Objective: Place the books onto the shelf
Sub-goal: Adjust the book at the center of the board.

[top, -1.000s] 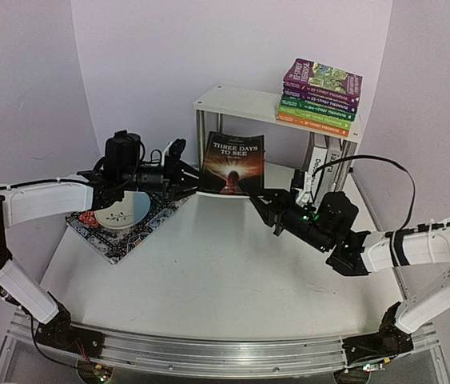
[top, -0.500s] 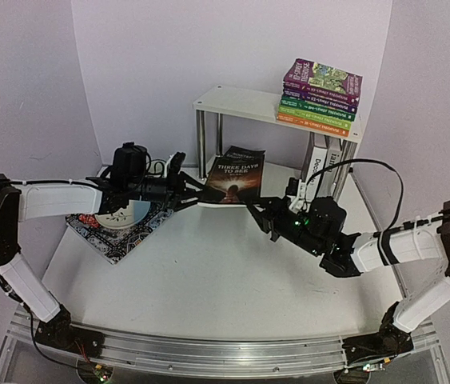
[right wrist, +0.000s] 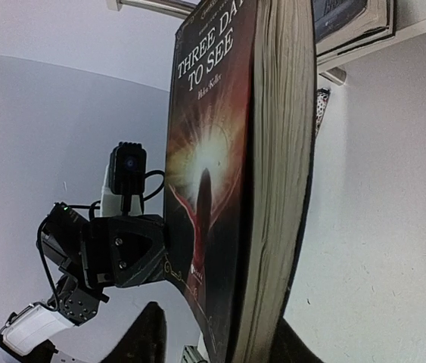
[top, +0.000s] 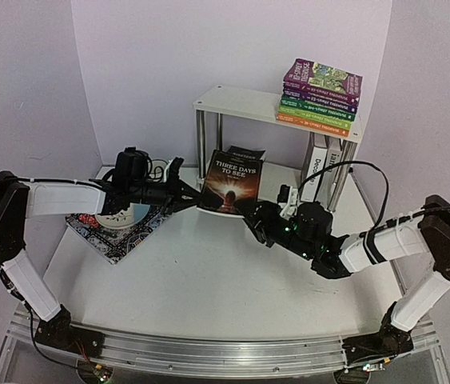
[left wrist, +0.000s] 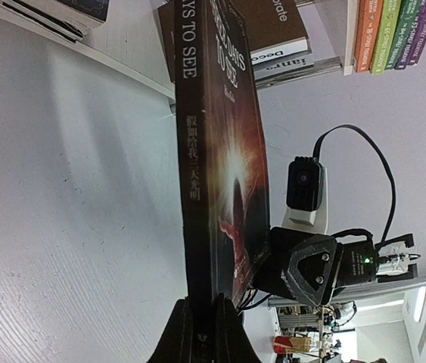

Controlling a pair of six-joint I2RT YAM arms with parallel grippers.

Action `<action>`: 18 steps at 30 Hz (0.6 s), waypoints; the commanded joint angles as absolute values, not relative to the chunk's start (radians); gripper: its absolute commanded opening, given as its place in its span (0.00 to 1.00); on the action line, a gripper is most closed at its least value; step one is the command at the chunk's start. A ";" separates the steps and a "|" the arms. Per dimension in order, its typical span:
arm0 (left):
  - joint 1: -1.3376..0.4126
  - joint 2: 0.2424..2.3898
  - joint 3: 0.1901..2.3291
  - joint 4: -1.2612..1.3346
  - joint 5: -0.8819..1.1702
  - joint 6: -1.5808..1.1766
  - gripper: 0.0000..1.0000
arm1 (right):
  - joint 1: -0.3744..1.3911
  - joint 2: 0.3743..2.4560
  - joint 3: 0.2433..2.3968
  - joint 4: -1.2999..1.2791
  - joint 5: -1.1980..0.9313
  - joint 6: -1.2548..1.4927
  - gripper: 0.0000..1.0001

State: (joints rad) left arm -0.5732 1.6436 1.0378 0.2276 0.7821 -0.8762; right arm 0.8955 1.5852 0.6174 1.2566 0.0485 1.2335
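**Step in hand: placing the Three Days to See paperback [top: 231,178] on the shelf [top: 236,102].**

**Position of the work.** The paperback is held roughly flat with its front cover facing up. It is just in front of the shelf's lower tier, between the two arms. Whether it rests on the lower board or hangs just above it cannot be told. A stack of cartoon paperbacks [top: 320,96] lies on the right end of the top board. Large white books [top: 320,164] stand at the right end of the lower tier.

**Left hand [left wrist: 201,324].** It is clamped on the paperback at the spine edge, with both fingers pressed flat against the covers. It appears to carry the whole book.

**Right hand [right wrist: 216,342].** Its jaws stand apart and straddle the page edge. The cover-side finger [right wrist: 146,333] is visibly clear of the cover, so this hand serves at most as a guide.

**Recommended procedure.**
1. Keep the left hand's clamp firm. A book pinched at one edge will tend to swing about that edge.
2. Use the right hand as a fence on the page edge, or close it before any large move.
3. Push the book toward the far side into the free space left of the white books. Keep clear of the left metal leg [top: 201,136].
4. Release only once the book is supported, leaning or flat.

**Caution.** Bare table [top: 209,272] lies on the near side, so an early release would likely tip the book that way.
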 commanded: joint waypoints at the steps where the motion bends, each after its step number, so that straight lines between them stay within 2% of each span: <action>1: -0.571 1.622 1.049 0.287 0.819 -0.839 0.00 | 0.900 1.617 0.699 1.392 0.064 1.216 0.51; 4: -0.571 1.607 1.048 0.288 0.850 -0.854 0.00 | 0.900 1.625 0.704 1.395 0.072 1.214 0.62; 8: -0.571 1.583 1.035 0.291 0.866 -0.880 0.00 | 0.900 1.645 0.721 1.403 0.069 1.230 0.70; 11: -0.571 1.566 1.030 0.311 0.880 -0.908 0.00 | 0.900 1.665 0.734 1.428 0.065 1.250 0.81; 15: -0.571 1.535 1.027 0.340 0.898 -0.954 0.00 | 0.899 1.674 0.729 1.436 0.079 1.265 0.87; 18: -0.571 1.510 1.033 0.345 0.907 -0.968 0.00 | 0.898 1.668 0.716 1.440 0.082 1.272 0.83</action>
State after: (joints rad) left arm -0.5682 1.6049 1.0183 0.2328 0.8436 -0.9446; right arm 0.8967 1.6753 0.6876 1.2612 0.0605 1.2617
